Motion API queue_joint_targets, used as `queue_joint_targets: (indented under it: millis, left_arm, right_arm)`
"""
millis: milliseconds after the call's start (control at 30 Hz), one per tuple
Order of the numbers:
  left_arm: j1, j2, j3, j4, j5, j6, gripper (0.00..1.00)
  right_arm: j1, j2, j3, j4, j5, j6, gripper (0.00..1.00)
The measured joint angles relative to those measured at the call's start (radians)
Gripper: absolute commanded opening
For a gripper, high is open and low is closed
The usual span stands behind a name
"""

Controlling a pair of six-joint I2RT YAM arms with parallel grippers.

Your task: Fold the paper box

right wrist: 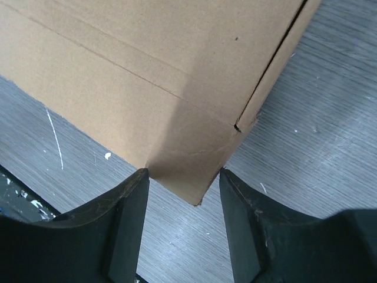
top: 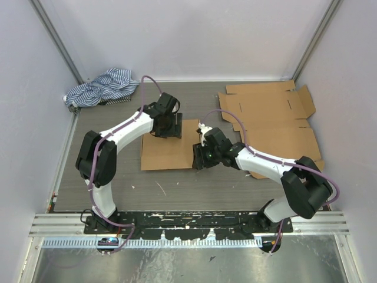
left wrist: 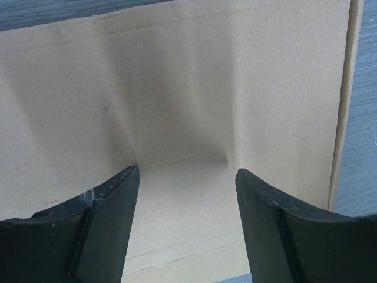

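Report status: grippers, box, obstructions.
Left gripper open over paper box, far edge. Right gripper open, straddling its near right corner. Box flat on table. Spare cardboard, striped cloth well aside.

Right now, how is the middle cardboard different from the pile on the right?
The middle cardboard is a plain rectangle; the right pile spreads open with notched flaps. The left gripper and right gripper are at the middle cardboard; neither touches the right pile. Both are brown and lie flat.

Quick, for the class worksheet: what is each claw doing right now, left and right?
Left claw: open over the box, holding nothing.
Right claw: open, straddling a corner of the box, not clamped on it.
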Motion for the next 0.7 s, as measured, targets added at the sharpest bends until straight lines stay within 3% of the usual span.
queue_joint_targets:
  millis: [700]
  left_arm:
    - [0.0, 0.003, 0.0, -0.004, -0.004, 0.01, 0.71]
  right_arm:
    - [0.008, -0.02, 0.0, -0.005, -0.012, 0.022, 0.53]
